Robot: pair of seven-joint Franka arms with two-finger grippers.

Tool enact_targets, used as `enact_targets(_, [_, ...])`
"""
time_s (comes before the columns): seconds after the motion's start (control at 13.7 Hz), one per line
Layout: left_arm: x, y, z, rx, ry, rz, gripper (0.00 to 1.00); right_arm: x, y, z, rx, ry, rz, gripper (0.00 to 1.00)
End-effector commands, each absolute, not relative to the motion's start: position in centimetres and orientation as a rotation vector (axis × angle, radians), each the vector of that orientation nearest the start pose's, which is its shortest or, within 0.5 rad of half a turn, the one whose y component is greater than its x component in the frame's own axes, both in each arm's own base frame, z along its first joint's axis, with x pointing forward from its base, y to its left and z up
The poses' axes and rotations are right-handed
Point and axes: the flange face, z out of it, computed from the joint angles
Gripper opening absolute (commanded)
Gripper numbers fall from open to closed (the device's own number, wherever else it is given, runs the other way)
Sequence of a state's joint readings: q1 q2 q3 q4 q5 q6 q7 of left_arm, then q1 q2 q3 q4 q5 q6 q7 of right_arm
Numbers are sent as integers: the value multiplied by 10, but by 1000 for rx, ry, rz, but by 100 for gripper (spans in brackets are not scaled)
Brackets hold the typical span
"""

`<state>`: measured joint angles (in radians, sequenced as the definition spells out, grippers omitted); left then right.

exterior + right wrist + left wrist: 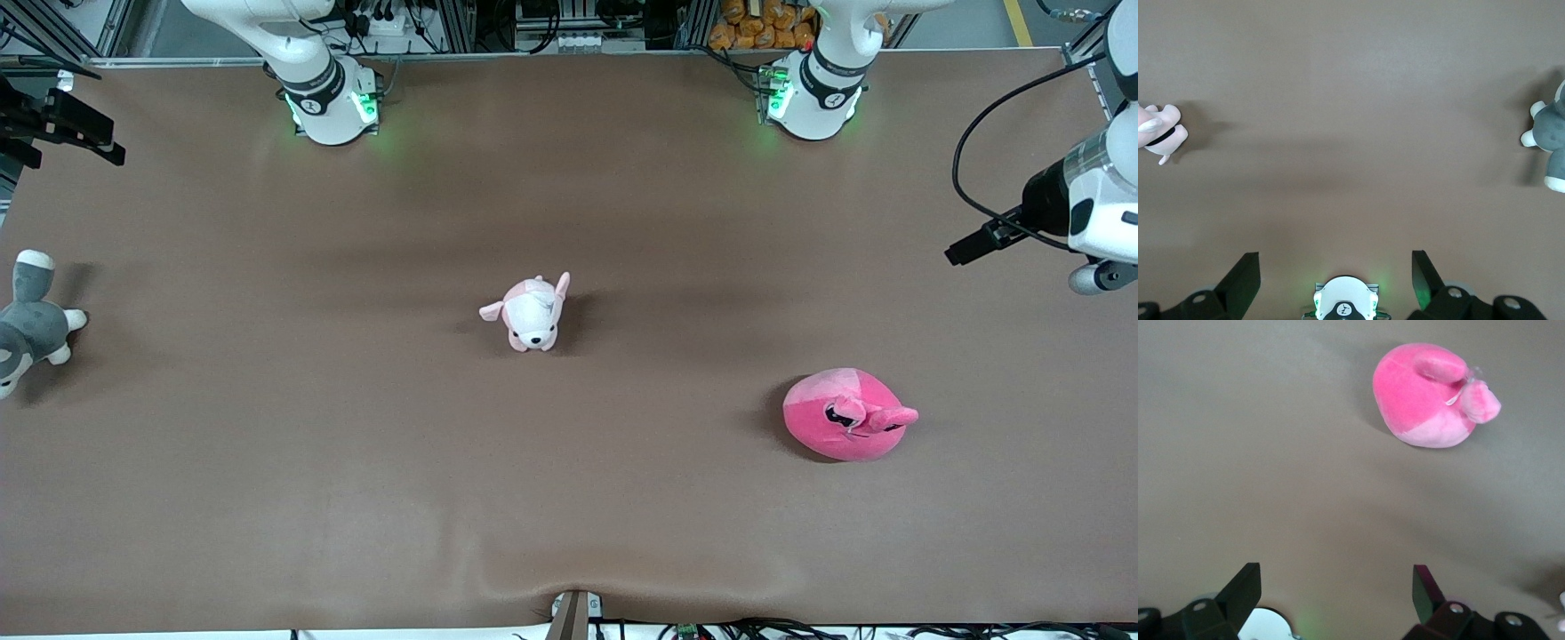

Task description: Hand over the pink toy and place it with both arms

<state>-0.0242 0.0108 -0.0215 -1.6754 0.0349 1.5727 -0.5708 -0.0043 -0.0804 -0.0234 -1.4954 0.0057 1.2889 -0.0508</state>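
Note:
The pink toy (pixel 845 418) is a round hot-pink plush lying on the brown table toward the left arm's end, nearer to the front camera than the puppy plush. It also shows in the left wrist view (pixel 1431 397), well apart from the fingers. My left gripper (pixel 1336 577) is open and empty, held high over the table at the left arm's end (pixel 987 238). My right gripper (pixel 1336 263) is open and empty, held high over the right arm's end (pixel 71 129).
A small pale pink-and-white puppy plush (pixel 531 313) (pixel 1158 130) sits mid-table. A grey-and-white plush dog (pixel 31 324) (pixel 1551 133) lies at the table's edge at the right arm's end. The arm bases (pixel 329 102) (pixel 813 98) stand along the table's edge.

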Motion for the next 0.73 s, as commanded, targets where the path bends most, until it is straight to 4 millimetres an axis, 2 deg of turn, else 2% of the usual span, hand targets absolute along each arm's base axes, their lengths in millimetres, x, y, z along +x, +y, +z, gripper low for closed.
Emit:
enact_targets(0.0, [554,-21,568,-2878,-1044,134,100,510,-20,673,-3138,-30,215,100])
enact_targets(0.22, [570,-23,532,-2659,-1422,196,100,514,-28,668,-3133,-2,229,100])
enact_targets(0.29, [574,-23,526,-2626,-1467,205,100,514,-27,668,-3131,-5,229,100])
enact_targets(0.37, [580,-20,529,-2616,-1494,193,100,514,-27,668,-3131,-5,229,100])
enact_targets(0.51, [600,-8,524,-2589,-1521,188,100,514,-27,668,-3130,-6,228,100])
enact_targets(0.66, [604,0,512,-2527,-1599,223,100,514,-28,668,-3130,-3,228,100])
